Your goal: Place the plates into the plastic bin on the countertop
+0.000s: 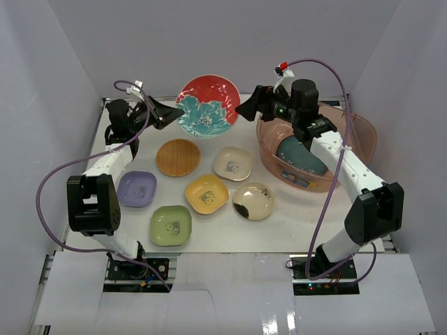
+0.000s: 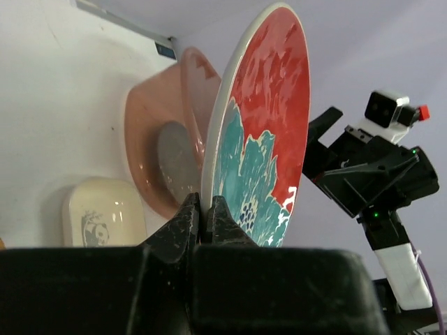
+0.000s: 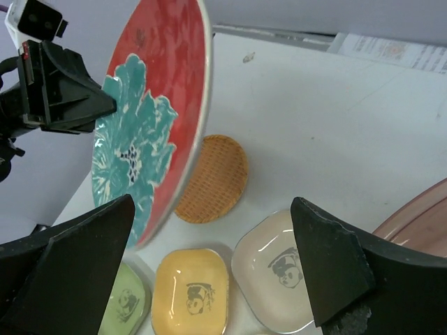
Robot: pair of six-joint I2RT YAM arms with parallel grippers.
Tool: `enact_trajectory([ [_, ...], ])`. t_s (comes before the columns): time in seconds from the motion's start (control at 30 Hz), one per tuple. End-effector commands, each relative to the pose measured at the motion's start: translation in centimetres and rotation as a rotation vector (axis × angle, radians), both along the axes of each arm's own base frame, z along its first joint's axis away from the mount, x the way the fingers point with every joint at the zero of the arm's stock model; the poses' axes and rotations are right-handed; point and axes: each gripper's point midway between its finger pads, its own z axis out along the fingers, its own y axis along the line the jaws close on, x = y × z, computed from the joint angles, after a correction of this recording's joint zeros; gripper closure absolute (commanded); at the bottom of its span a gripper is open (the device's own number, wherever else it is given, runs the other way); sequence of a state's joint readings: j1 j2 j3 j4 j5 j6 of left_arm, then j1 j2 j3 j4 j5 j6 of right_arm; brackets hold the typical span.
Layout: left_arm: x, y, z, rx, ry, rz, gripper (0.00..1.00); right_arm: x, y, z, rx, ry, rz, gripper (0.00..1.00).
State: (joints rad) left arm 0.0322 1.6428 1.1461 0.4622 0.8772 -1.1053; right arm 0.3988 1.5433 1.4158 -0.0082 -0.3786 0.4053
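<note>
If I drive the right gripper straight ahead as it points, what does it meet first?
Probably the red flower plate, pinched upright by the left gripper; the open right gripper faces its rim, depth unclear.

soft, even white light is filling the whole enclosure

light is falling from above and bouncing off the white walls (image 1: 63,84), so only faint, blurry shadows are lying on the countertop (image 1: 300,213). small highlights are glinting on the glossy gold plate (image 1: 253,201) and along the plastic bin (image 1: 357,139). in the left wrist view the red plate (image 2: 269,105) is catching streaky glare while the left gripper (image 2: 201,211) is looming dark and soft up close; in the right wrist view the right gripper (image 3: 213,202) fingers (image 3: 328,258) are showing as blurred black silhouettes.
</note>
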Motion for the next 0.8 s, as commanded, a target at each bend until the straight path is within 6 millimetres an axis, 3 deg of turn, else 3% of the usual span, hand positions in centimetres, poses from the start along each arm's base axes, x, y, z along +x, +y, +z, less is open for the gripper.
enact_trajectory([
  [0.0, -2.7, -2.7, 3.4, -0.003, -0.124, -0.057, 1.00, -1.0, 1.8, 2.3, 0.071, -0.020, 0.078, 0.01],
  [0.07, -3.4, -3.5, 3.7, 0.007, -0.136, -0.073, 1.00, -0.7, 1.8, 1.2, 0.073, 0.015, 0.058, 0.00],
  [0.17, -4.8, -5.0, 3.8, 0.010, -0.156, -0.114, 1.00, -0.7, 1.9, 0.0, 0.081, 0.051, 0.052, 0.11],
  [0.23, -5.7, -5.5, 3.9, 0.006, -0.162, -0.128, 1.00, -0.8, 1.8, -0.8, 0.090, 0.072, 0.043, 0.25],
  [0.27, -6.0, -5.5, 3.9, 0.004, -0.168, -0.131, 1.00, -0.7, 1.6, -1.0, 0.092, 0.078, 0.026, 0.40],
  [0.43, -8.0, -5.5, 4.2, 0.011, -0.191, -0.127, 1.00, -1.1, 1.2, -1.7, 0.096, 0.093, 0.006, 0.66],
  [0.47, -8.3, -5.5, 4.1, 0.014, -0.189, -0.128, 0.97, -1.3, 1.3, -1.6, 0.102, 0.096, 0.014, 0.85],
  [0.53, -9.4, -5.6, 4.3, 0.027, -0.205, -0.150, 0.90, -1.8, 1.4, -0.9, 0.115, 0.087, 0.028, 0.92],
  [0.63, -11.3, -5.5, 4.2, 0.028, -0.221, -0.163, 0.70, -2.6, 1.2, 0.7, 0.141, 0.069, 0.048, 0.92],
  [0.67, -11.9, -5.7, 4.1, 0.037, -0.224, -0.178, 0.59, -2.7, 0.9, 1.3, 0.153, 0.063, 0.045, 0.92],
  [0.7, -12.4, -5.8, 3.9, 0.049, -0.226, -0.189, 0.37, -2.6, -0.3, 2.6, 0.186, 0.056, 0.022, 0.92],
  [0.73, -13.2, -6.0, 4.4, 0.067, -0.246, -0.204, 0.27, -3.0, -0.8, 3.0, 0.208, 0.062, 0.036, 0.92],
  [0.77, -13.7, -6.5, 2.9, 0.125, -0.216, -0.228, 0.18, -2.8, -1.6, 4.2, 0.240, 0.034, 0.030, 0.92],
])
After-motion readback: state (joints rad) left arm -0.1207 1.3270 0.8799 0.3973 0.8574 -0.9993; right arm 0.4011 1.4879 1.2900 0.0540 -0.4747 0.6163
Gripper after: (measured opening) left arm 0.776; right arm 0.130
